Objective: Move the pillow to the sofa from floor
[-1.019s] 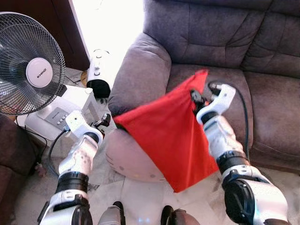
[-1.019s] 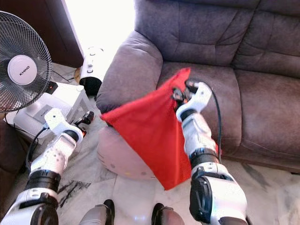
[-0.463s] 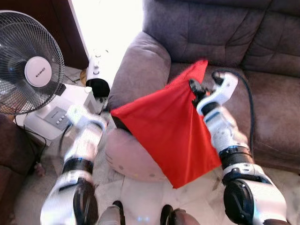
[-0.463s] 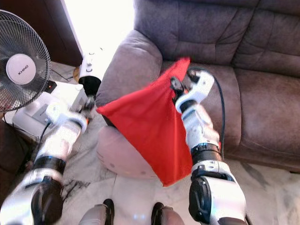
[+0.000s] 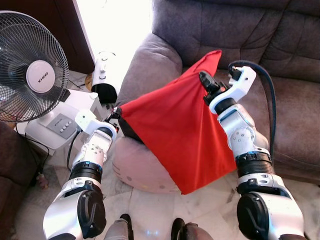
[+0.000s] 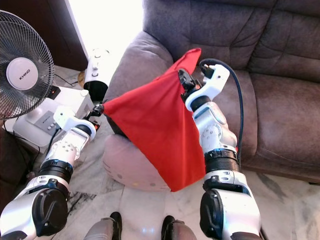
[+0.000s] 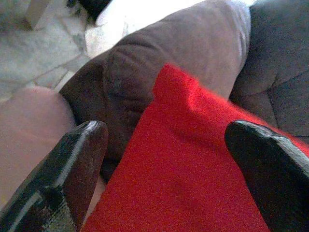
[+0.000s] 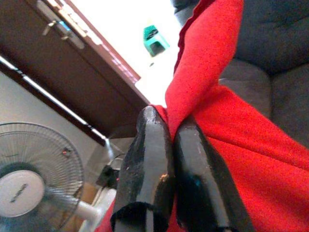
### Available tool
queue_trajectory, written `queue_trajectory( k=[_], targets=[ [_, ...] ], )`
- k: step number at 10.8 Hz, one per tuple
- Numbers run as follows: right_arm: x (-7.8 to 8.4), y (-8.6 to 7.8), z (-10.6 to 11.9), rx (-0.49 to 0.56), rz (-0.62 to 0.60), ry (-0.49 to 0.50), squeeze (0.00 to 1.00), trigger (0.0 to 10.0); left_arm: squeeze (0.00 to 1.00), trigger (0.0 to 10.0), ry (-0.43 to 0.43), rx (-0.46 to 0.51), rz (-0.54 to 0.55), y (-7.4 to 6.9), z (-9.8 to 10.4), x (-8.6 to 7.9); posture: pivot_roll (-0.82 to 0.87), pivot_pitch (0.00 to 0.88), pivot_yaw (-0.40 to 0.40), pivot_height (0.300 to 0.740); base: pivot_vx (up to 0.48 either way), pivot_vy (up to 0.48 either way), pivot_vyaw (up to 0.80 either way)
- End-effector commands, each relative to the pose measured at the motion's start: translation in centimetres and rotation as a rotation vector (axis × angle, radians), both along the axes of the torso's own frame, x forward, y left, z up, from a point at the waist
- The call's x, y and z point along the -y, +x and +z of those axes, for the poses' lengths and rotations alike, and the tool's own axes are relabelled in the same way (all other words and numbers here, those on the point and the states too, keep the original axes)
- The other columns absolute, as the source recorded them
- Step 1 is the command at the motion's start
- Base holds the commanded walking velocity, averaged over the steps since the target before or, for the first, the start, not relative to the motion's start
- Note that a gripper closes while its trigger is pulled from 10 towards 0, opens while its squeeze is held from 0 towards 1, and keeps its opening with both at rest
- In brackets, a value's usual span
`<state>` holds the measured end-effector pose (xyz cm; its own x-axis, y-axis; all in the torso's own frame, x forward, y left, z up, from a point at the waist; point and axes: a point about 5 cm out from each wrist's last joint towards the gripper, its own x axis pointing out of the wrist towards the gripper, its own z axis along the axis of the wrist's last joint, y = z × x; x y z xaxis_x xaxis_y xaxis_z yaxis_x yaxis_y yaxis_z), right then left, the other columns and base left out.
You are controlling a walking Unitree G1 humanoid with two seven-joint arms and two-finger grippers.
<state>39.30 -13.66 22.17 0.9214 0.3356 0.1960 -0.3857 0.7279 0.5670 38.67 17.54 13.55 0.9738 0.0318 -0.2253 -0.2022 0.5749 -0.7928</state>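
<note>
Since a second ago the right gripper (image 5: 206,86) has carried the red cloth (image 5: 175,130) higher and nearer the sofa (image 5: 280,100), and the left gripper (image 5: 116,112) has come up to its lower corner.

Nearest, a pink cushion (image 5: 135,167) lies on the floor under the hanging cloth, partly covered by it. The left fingers (image 7: 72,159) stand spread either side of the corner, not clamping. The right fingers (image 8: 149,159) are pinched shut on a fold near the top corner, so the cloth hangs slack, off the floor, beside the armrest (image 5: 147,75). A fan (image 5: 32,65) stands further left.
</note>
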Motion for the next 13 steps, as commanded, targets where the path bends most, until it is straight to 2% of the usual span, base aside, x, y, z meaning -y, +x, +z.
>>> queue_trajectory(
  k=[1, 2, 3, 4, 5, 6, 7, 9, 11, 13],
  targets=[
    [-0.2, -0.6, 5.4, 0.202, 0.024, 0.040, 0.00, 10.0, 0.00, 10.0, -0.037, -0.021, 0.004, -0.1, -0.6, 0.0, 0.08, 0.158, -0.061, 0.740, 0.000, 0.000, 0.00],
    [-0.3, -0.9, 6.2, 0.215, 0.052, 0.046, 0.00, 10.0, 0.00, 10.0, -0.062, 0.005, 0.013, 0.0, -0.4, 0.0, 0.08, 0.157, -0.061, 0.740, 0.000, 0.000, 0.00],
    [-0.5, -1.6, 7.0, 0.226, 0.102, 0.056, 0.00, 10.0, 0.00, 10.0, -0.092, 0.076, 0.025, 0.5, 0.6, 0.0, 0.06, 0.160, -0.064, 0.740, 0.000, 0.000, 0.00],
    [-0.6, -2.2, 7.3, 0.230, 0.167, 0.097, 0.00, 10.0, 0.00, 10.0, -0.109, 0.114, 0.032, 0.6, 1.0, 0.0, 0.05, 0.162, -0.065, 0.740, 0.000, 0.000, 0.00],
    [-0.7, -2.6, 7.5, 0.230, 0.204, 0.118, 0.00, 10.0, 0.00, 10.0, -0.119, 0.130, 0.042, 0.7, 1.1, 0.0, 0.04, 0.161, -0.066, 0.740, 0.000, 0.000, 0.00],
    [-0.3, -3.0, 7.2, 0.229, 0.238, 0.104, 0.00, 10.0, 0.00, 10.0, -0.158, 0.216, 0.080, 0.9, 2.2, -0.6, 0.04, 0.162, -0.068, 0.740, 0.000, 0.000, 0.00],
    [0.0, -3.1, 6.6, 0.201, 0.241, 0.104, 0.00, 10.0, 0.00, 10.0, -0.159, 0.253, 0.085, 1.0, 2.7, -0.8, 0.04, 0.161, -0.070, 0.740, 0.000, 0.000, 0.00],
    [-0.2, -3.9, 6.2, 0.184, 0.289, 0.113, 0.00, 10.0, 0.00, 10.0, -0.145, 0.267, 0.075, 0.9, 2.6, -1.2, 0.03, 0.164, -0.069, 0.740, 0.000, 0.000, 0.00],
    [-0.4, -4.8, 6.7, 0.196, 0.361, 0.160, 0.00, 10.0, 0.00, 10.0, -0.164, 0.304, -0.019, 1.1, 2.7, -0.4, 0.02, 0.163, -0.069, 0.740, 0.000, 0.000, 0.00],
    [-0.4, -5.4, 7.2, 0.228, 0.382, 0.148, 0.00, 10.0, 0.00, 10.0, -0.133, 0.188, -0.008, 0.9, 1.2, 0.0, 0.02, 0.157, -0.063, 0.740, 0.000, 0.000, 0.00]
  ],
)
